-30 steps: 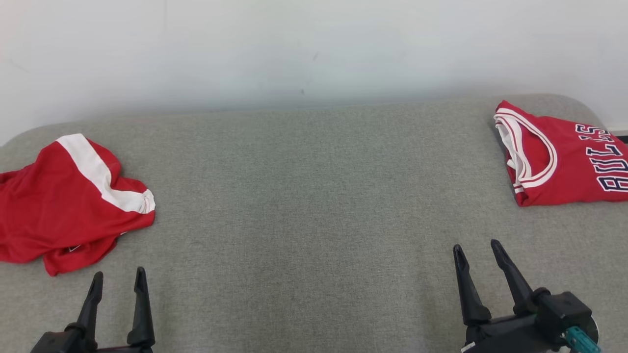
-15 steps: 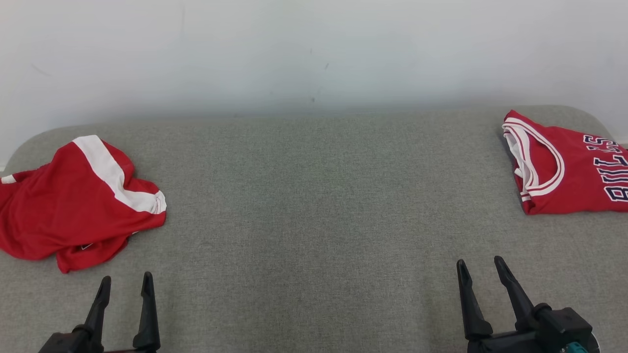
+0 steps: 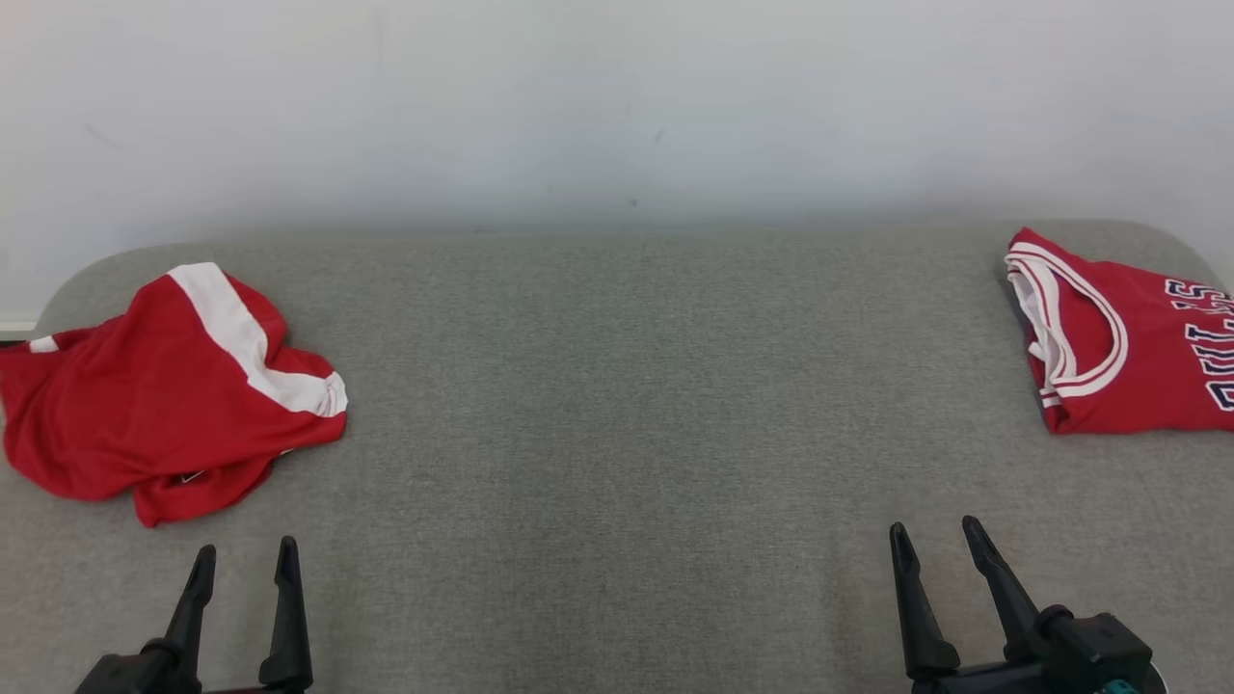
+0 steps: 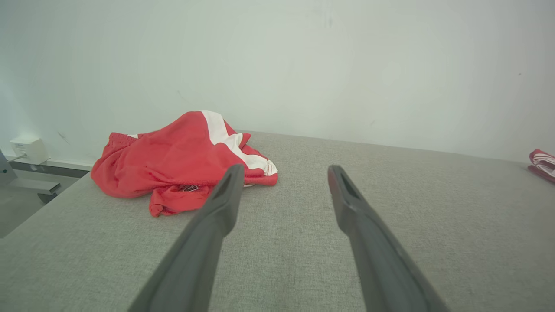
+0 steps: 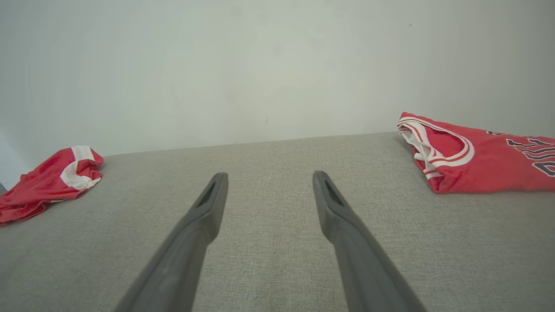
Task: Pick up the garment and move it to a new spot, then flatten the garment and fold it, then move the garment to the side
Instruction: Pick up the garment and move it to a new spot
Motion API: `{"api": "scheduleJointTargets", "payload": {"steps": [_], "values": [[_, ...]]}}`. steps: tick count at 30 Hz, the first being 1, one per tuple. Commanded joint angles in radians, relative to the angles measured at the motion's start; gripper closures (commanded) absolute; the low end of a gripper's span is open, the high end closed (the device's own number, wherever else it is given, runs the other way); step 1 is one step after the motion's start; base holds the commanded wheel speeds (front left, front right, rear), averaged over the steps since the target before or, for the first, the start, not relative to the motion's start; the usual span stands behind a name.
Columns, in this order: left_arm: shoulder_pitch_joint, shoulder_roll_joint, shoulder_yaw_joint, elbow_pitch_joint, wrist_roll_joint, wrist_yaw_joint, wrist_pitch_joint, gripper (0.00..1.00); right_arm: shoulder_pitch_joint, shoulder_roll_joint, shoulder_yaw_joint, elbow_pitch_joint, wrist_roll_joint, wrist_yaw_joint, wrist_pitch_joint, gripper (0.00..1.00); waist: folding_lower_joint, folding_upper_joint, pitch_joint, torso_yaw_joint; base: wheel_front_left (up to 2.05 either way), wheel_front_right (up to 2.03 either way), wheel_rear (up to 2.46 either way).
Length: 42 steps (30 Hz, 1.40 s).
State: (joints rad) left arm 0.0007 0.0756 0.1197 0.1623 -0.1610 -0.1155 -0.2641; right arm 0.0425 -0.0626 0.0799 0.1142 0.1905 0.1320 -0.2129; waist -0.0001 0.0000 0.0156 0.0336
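Note:
A crumpled red garment (image 3: pixel 145 405) with a white stripe lies in a heap at the left end of the grey padded surface (image 3: pixel 617 386). In the left wrist view this garment (image 4: pixel 173 160) sits ahead and to the left of my left gripper (image 4: pixel 285 170), apart from it. My left gripper (image 3: pixel 246 549) stands open and empty just in front of the heap. My right gripper (image 3: pixel 934 525) is open too, empty, at the lower right. From the right wrist, the gripper (image 5: pixel 269 174) points at bare fabric, and the crumpled garment (image 5: pixel 43 182) is far left.
A folded red jersey (image 3: pixel 1138 357) with white trim and dark letters lies at the far right end; it also appears as the jersey (image 5: pixel 477 160) in the right wrist view. A white wall (image 3: pixel 617 96) backs the surface. Past the left edge are floor and a white wall box (image 4: pixel 24 149).
The head camera has turned a little, so the whole picture slid right and down. Both garments lie as before. Both grippers stay open, low in the view.

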Motion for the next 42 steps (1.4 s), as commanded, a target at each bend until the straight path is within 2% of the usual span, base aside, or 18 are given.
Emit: {"api": "scheduleJointTargets", "payload": {"steps": [1, 13, 20, 26, 35, 42], "values": [[-0.009, 0.003, 0.003, 0.001, 0.006, 0.001, 0.000, 0.00, 0.005, 0.004, 0.003, 0.001, 0.003, -0.003, -0.005, 0.00, 0.0001, 0.0000, 0.000, 0.018, 0.00, 0.00, 0.00], [-0.004, 0.021, 0.029, 0.020, -0.004, 0.019, 0.000, 0.00, -0.013, 0.009, 0.036, 0.032, 0.018, -0.003, -0.009, 0.00, 0.0001, 0.0000, -0.003, 0.162, 0.00, 0.00, 0.00], [0.023, 0.028, 0.043, 0.017, -0.012, 0.035, 0.000, 0.00, -0.019, 0.010, 0.049, 0.054, 0.023, -0.003, -0.014, 0.00, 0.0001, 0.0000, -0.006, 0.273, 0.00, 0.00, 0.00], [0.027, 0.034, 0.046, 0.015, -0.017, 0.041, 0.000, 0.00, -0.026, 0.011, 0.058, 0.064, 0.024, -0.003, -0.012, 0.00, 0.0001, 0.0000, -0.005, 0.329, 0.00, 0.00, 0.00], [0.021, 0.040, 0.045, 0.021, -0.029, 0.045, 0.000, 0.00, -0.036, 0.011, 0.071, 0.074, 0.020, -0.003, -0.009, 0.00, 0.0001, 0.0000, 0.008, 0.386, 0.00, 0.00, 0.00], [0.016, 0.041, 0.046, 0.025, -0.038, 0.053, 0.000, 0.00, -0.043, 0.012, 0.081, 0.082, 0.024, -0.003, -0.009, 0.00, 0.0001, 0.0000, 0.011, 0.401, 0.00, 0.00, 0.00]]}}
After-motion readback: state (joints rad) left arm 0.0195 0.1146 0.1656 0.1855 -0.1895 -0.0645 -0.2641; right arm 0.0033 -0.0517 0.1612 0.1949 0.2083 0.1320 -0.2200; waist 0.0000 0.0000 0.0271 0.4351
